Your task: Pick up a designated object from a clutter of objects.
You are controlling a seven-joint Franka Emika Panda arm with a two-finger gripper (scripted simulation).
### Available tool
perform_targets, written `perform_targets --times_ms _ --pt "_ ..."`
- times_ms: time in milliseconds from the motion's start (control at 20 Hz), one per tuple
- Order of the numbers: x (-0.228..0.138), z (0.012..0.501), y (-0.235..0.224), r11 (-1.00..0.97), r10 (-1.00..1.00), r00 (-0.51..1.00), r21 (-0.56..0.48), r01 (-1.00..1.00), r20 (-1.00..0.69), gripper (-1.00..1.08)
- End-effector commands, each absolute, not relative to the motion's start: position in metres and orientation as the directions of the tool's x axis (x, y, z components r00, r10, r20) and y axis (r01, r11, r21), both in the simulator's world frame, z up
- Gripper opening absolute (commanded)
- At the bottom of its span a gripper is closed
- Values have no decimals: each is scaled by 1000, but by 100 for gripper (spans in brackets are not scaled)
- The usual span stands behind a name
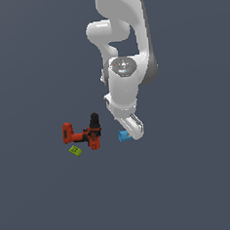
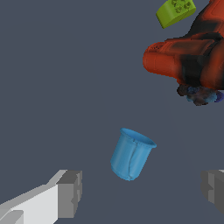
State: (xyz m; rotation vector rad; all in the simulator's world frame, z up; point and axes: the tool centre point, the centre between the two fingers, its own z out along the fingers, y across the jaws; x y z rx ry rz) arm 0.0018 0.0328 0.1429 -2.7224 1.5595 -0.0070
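Observation:
The designated object, a small light-blue cup (image 2: pixel 131 154), lies tilted on the dark floor; in the exterior view the light-blue cup (image 1: pixel 123 136) shows just beside the arm's hand. My gripper (image 2: pixel 142 192) hangs over it, open, with grey fingertips (image 2: pixel 70 193) wide apart on either side and not touching the cup. In the exterior view the gripper (image 1: pixel 134 130) sits right next to the cup and partly hides it. The rest of the clutter is a red-and-black power drill (image 1: pixel 84 132) and a tiny yellow-green block (image 1: pixel 75 151), both toward the exterior view's left of the cup.
The drill (image 2: pixel 192 59) and yellow-green block (image 2: pixel 176 11) lie a short way beyond the cup in the wrist view. The white arm (image 1: pixel 124 52) rises over the scene. Plain dark grey floor (image 1: pixel 190 179) surrounds everything.

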Motion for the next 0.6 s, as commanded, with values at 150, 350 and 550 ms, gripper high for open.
perform_targets --times_ms 150,350,550 --pt "-5 119 38 -387 -922 387 -4 -922 0 100" --pt "-9 105 42 -314 -949 314 -2 -949 0 100" --pt "-12 95 44 -257 -966 257 -1 -966 0 100"
